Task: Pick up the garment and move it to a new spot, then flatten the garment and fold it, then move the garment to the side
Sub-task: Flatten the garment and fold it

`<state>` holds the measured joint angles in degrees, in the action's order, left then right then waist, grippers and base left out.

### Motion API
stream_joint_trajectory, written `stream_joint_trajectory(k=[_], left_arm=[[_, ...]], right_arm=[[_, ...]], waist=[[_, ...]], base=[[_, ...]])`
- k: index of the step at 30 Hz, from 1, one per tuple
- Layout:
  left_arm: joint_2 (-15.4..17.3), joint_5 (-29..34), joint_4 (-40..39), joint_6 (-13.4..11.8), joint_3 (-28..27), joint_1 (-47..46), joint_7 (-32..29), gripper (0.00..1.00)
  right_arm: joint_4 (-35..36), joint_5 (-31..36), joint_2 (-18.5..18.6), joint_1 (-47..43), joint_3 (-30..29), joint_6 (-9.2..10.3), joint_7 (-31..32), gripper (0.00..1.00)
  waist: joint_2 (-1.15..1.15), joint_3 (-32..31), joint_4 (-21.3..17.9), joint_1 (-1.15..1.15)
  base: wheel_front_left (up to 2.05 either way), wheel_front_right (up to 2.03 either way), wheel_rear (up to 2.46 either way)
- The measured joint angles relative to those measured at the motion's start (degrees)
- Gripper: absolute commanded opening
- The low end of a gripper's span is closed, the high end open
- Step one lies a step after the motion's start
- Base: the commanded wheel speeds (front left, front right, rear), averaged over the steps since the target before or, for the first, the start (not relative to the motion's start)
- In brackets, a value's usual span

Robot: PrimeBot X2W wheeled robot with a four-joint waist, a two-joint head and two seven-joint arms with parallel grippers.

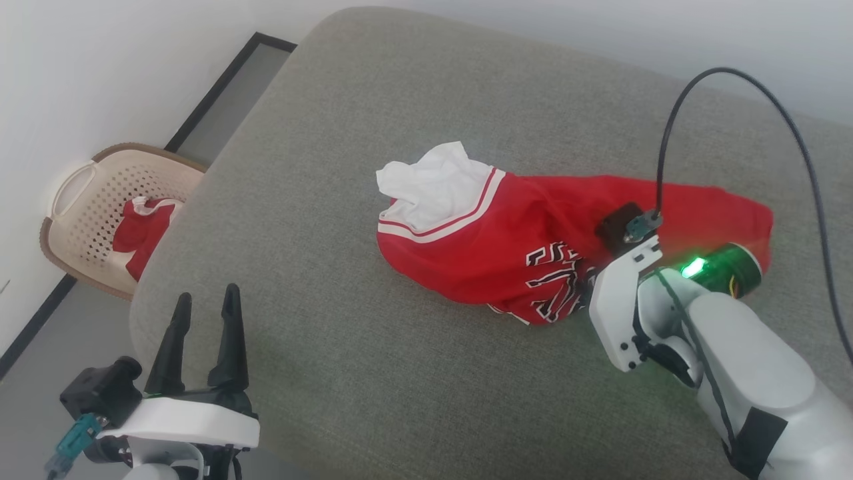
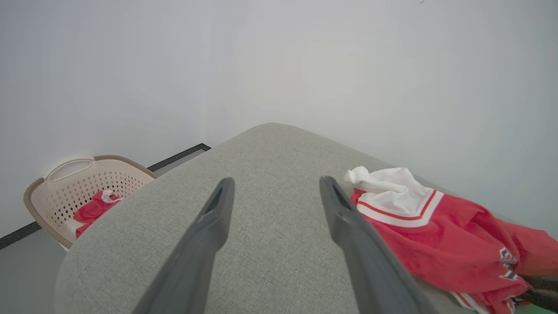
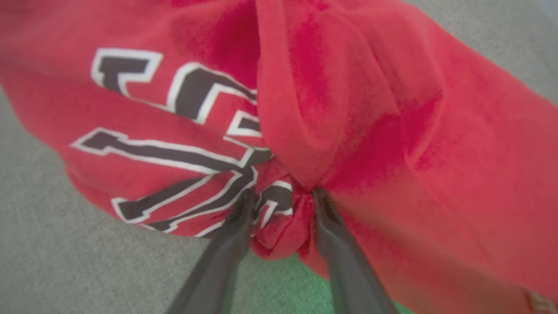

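At the near edge of the garment (image 1: 466, 247) the right hand (image 3: 283, 194) clenches only a small bunch, which could slip out on lifting. The left hand (image 1: 207, 293) stands released, well apart

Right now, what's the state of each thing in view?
garment: crumpled, unfolded, lying on the grey cushion
right hand: shut on a bunched fold of garment
left hand: open, empty, clear of garment
basket: on floor, red cloth inside
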<state>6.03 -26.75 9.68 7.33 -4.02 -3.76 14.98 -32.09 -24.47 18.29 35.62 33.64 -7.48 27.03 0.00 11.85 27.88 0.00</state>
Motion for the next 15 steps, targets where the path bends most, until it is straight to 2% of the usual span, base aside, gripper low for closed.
stream_joint_trajectory(k=[10,15], left_arm=[[0.8,-0.5,-0.5,0.0,-1.3,0.7,0.0,1.0],[1.3,-0.4,-1.2,0.0,-2.4,1.4,0.0,1.0]], right_arm=[[1.9,-3.8,2.4,1.1,1.7,-0.01,-1.0,0.0],[5.7,-5.6,5.7,0.7,-0.2,-0.01,-0.2,0.0]], waist=[[0.0,-1.5,-2.0,0.0],[0.0,-2.5,-4.2,0.0]], base=[[0.0,0.0,0.0],[0.0,0.0,0.0]])
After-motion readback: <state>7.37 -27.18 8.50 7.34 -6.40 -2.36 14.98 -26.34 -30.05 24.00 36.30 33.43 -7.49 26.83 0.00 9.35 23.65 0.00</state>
